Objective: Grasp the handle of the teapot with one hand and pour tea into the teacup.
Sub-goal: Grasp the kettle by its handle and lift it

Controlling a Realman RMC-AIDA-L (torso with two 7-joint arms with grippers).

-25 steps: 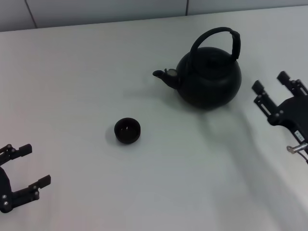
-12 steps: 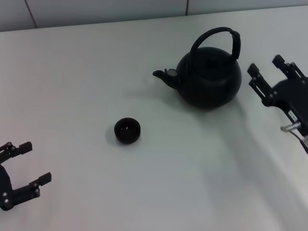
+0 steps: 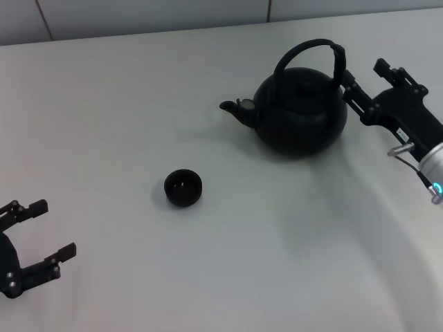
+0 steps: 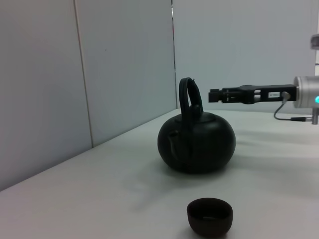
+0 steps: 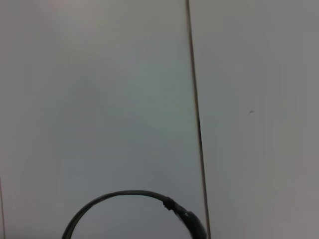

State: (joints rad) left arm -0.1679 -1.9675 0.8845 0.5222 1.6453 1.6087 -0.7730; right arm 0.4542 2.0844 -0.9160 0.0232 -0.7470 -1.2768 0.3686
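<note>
The matte-black teapot [image 3: 297, 114] stands upright at the back right of the table, spout pointing left. Its arched handle [image 3: 311, 45] loops over the lid, thicker on the right side. The small black teacup [image 3: 183, 187] sits to the front left of the teapot. My right gripper [image 3: 365, 75] is open, raised just right of the handle's thick side and apart from it. My left gripper [image 3: 54, 228] is open and empty at the front left. The left wrist view shows the teapot [image 4: 197, 142], the teacup [image 4: 210, 215] and the right gripper [image 4: 219, 95]. The right wrist view shows only the handle's arc [image 5: 130, 193].
The white table [image 3: 138, 104] ends at a grey panelled wall [image 3: 152, 14] behind the teapot. Bare table surface lies between the teacup and the teapot.
My right gripper has moved away from me and to the left, closing in on the right side of the teapot's handle. The left arm has moved slightly away from me; the teapot and teacup have not moved.
</note>
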